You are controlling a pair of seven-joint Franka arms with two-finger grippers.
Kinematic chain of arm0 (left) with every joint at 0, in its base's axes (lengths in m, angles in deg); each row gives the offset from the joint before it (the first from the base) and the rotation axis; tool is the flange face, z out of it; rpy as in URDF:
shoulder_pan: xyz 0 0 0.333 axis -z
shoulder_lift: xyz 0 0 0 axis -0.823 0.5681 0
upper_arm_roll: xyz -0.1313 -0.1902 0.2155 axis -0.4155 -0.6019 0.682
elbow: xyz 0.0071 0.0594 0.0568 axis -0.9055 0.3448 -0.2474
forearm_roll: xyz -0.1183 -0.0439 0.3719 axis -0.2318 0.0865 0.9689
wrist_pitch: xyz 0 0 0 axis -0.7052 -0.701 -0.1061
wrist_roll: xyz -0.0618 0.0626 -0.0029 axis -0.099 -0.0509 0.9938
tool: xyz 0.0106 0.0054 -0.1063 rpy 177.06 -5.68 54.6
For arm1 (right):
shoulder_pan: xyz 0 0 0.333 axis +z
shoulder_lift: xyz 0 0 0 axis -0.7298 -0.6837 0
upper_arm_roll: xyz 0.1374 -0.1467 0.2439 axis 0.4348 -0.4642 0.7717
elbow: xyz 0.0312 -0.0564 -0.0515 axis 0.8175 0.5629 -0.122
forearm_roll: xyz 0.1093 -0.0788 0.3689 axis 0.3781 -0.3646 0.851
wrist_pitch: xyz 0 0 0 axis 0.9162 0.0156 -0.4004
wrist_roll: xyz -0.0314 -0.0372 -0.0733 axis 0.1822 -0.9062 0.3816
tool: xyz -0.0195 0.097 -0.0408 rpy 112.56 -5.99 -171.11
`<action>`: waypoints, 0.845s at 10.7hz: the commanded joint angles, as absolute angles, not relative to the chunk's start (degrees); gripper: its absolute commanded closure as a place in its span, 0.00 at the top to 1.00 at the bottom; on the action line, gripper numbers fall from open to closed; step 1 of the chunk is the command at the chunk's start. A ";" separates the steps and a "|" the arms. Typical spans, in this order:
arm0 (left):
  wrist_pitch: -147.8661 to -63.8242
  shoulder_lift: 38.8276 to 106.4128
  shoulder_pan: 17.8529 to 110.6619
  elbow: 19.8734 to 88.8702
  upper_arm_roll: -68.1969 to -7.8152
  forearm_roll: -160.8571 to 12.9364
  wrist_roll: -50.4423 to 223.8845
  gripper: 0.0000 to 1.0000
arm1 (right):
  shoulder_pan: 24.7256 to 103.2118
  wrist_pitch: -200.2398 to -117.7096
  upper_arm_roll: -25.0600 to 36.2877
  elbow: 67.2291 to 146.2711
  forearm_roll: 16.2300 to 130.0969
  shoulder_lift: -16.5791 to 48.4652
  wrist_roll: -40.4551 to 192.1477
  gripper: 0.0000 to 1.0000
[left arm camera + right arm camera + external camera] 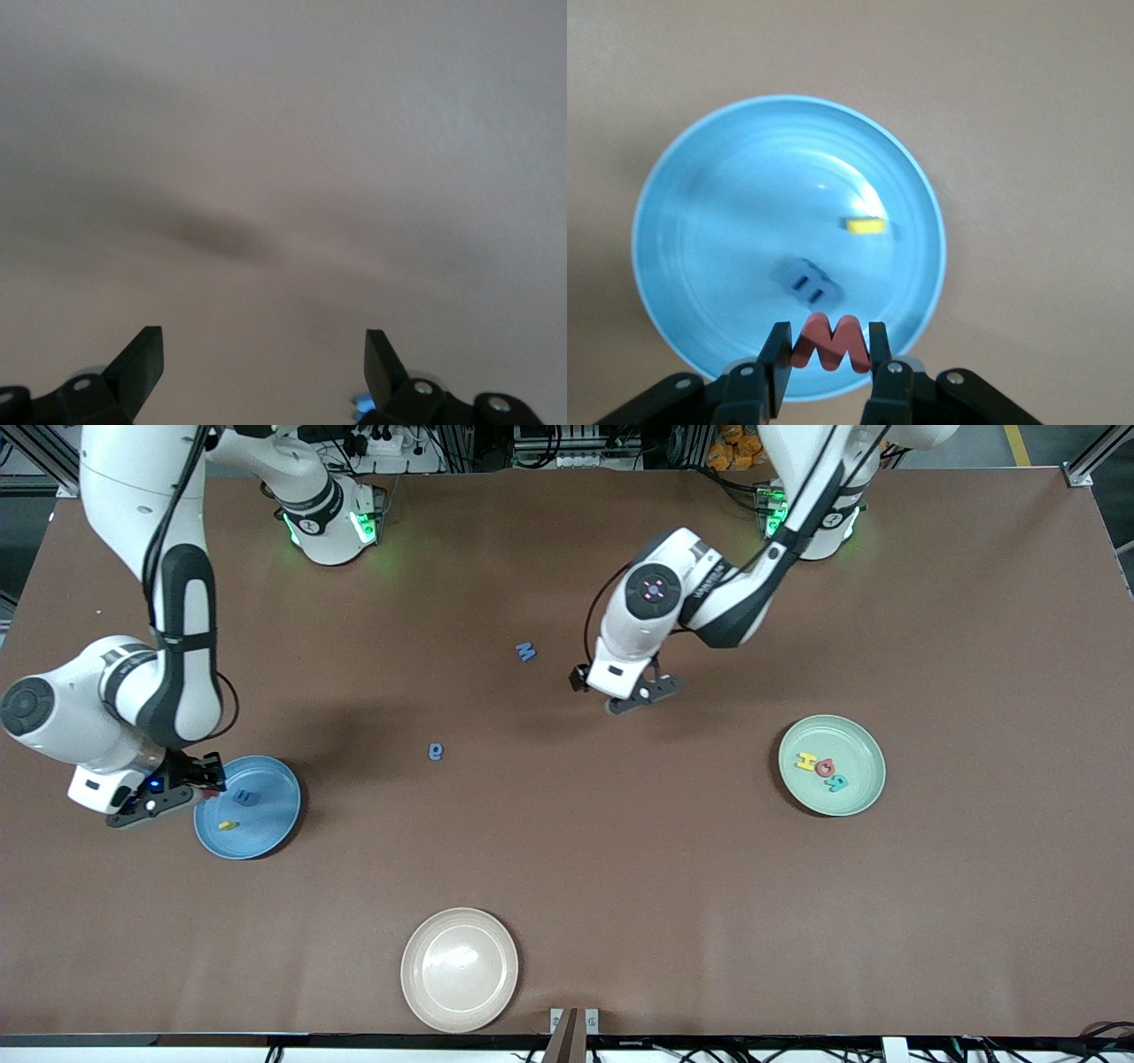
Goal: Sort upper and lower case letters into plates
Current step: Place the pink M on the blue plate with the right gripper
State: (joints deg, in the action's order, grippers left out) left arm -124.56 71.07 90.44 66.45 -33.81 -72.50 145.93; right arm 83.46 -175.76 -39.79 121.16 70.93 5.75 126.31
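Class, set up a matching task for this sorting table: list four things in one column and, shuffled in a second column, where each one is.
Things
1. small red letter M
2. flat yellow letter piece
3. round pale mint-green plate
4. round beige plate

Places
A. nearest the front camera
B. lying in the round blue plate
C. toward the left arm's end
D. between the right gripper fingers

Pairs: 1-D, 2-B, 3-C, 4-A

red piece (pixel 831 343) in my right claw (pixel 826 365): an "M" shape.
blue piece (pixel 526 652) on the desk (pixel 974 646): reads "M".
yellow piece (pixel 807 762) in the green plate (pixel 864 802): reads "H".
print on my left arm's link (pixel 709 576): too small for me to read.
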 commanded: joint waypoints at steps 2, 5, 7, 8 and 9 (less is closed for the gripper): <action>-126.93 77.22 96.76 60.93 -34.45 -71.92 150.75 1.00 | 85.10 -175.89 -38.51 119.97 72.79 6.10 124.79 0.00; -127.28 81.70 101.16 57.23 -34.80 -67.79 155.75 1.00 | 85.02 -175.81 -35.97 118.91 72.79 5.57 124.08 0.25; -127.37 83.81 103.01 55.39 -34.71 -67.34 156.99 0.96 | 83.79 -175.37 -34.12 117.86 72.44 4.78 126.00 1.00; -127.37 85.04 103.45 54.34 -34.71 -66.99 157.61 0.94 | 83.87 -175.28 -32.89 117.51 72.44 4.78 127.14 1.00; -127.37 86.62 104.07 52.76 -34.71 -66.64 158.40 0.94 | 84.74 -175.10 -32.19 116.46 72.44 4.78 127.24 1.00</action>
State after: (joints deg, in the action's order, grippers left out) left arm -127.22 83.74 103.37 56.24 -34.72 -68.81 155.87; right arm 84.92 -175.84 -33.71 118.82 71.44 5.49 125.69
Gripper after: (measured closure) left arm 0.062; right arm 0.225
